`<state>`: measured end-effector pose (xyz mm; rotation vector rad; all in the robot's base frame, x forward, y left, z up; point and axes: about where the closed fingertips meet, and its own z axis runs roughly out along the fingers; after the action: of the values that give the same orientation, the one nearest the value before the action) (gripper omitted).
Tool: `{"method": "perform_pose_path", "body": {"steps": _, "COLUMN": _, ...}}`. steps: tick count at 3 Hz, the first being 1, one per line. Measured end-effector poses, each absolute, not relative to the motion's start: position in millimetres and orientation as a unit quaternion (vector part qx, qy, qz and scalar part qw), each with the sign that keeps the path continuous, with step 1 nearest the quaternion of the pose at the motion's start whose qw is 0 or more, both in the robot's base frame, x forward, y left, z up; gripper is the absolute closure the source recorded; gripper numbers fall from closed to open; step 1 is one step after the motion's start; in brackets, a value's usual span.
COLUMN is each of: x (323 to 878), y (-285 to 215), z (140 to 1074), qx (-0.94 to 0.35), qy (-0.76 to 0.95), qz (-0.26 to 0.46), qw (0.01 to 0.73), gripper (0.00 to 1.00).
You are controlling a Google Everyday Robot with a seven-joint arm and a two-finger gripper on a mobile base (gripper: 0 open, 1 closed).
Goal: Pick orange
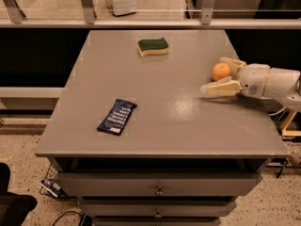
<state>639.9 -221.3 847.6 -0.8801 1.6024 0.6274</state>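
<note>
We see the gripper (213,75) over the right side of the gray table (155,140), coming in from the right on a white arm (275,81). Its two fingers are spread apart: one on the far side of the orange (221,72), the other on the near side, stretched out low over the tabletop. The orange sits on the table between them, closer to the far finger; can't tell whether either finger touches it. Far side, approx. center, lies a green-and-yellow sponge (152,46). Near the front left lies a dark packet (116,116), flat, well apart from the rest. Drawers (160,185) run below the tabletop.
</note>
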Motion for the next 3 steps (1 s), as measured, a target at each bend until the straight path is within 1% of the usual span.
{"method": "perform_pose_path", "body": {"steps": 3, "x": 641.6, "y": -212.4, "z": 847.3, "qx": -0.379, "qy": 0.679, "qz": 0.272, "qw": 0.567, "gripper": 0.88}}
